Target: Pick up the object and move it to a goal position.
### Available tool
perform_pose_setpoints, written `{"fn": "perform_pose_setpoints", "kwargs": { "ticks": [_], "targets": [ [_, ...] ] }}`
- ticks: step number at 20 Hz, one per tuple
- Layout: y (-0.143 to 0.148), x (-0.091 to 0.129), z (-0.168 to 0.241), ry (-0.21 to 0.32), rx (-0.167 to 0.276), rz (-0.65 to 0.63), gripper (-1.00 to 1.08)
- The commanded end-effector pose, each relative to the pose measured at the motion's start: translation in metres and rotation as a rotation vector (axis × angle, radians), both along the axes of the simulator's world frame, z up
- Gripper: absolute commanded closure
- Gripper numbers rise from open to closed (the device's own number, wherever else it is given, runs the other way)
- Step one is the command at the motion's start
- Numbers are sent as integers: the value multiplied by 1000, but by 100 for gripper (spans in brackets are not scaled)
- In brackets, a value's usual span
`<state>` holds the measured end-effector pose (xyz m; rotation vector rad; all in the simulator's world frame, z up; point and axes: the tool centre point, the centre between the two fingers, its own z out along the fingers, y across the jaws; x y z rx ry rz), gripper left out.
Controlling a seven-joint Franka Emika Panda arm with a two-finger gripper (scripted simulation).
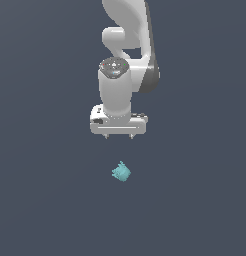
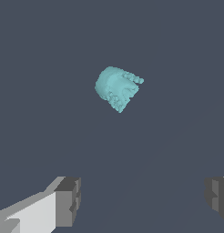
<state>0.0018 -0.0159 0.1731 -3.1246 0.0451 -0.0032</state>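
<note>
The object (image 1: 121, 172) is a tiny teal lumpy thing with small points, lying on the dark grey floor. It also shows in the wrist view (image 2: 117, 88). My white gripper (image 1: 119, 136) hangs above and behind it in the exterior view, clear of it. The jaws stand wide apart with nothing between them. In the wrist view the gripper (image 2: 143, 200) shows as two grey fingertips (image 2: 68, 201), and the object lies ahead of them, not between them.
A plain dark grey floor (image 1: 45, 200) fills both views. The arm's white links (image 1: 126, 30) rise behind the gripper. No goal marker shows.
</note>
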Motion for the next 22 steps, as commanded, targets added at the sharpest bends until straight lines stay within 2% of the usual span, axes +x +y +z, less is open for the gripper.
{"fn": "perform_pose_setpoints", "kwargs": {
  "ticks": [1,10,22],
  "targets": [
    [0,0,0,0,0,0,-92],
    [35,1,9,0,25,51,-92],
    [32,9,4,2,24,-2,-92]
  ]
}}
